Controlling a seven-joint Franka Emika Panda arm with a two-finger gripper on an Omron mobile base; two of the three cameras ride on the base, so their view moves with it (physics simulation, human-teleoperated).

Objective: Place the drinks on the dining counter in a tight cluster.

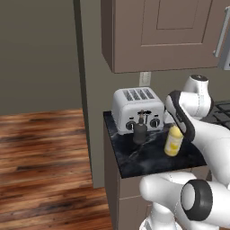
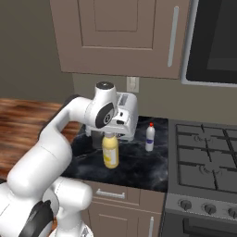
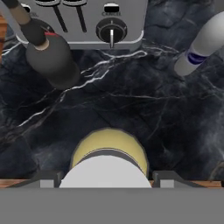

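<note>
Two drinks are sitting on the narrow bench by the toaster (image 1: 137, 109), none on the dining counter yet. Gripper (image 3: 107, 183) is holding up the yellow bottle (image 2: 110, 150), jaws closed on it. Risks: a loose grip is likely letting the bottle slip or tip; a skewed descent is knocking it over. Dark bottle (image 1: 139, 128) and white bottle (image 2: 150, 137) are standing apart, so collision is looking unlikely.
</note>
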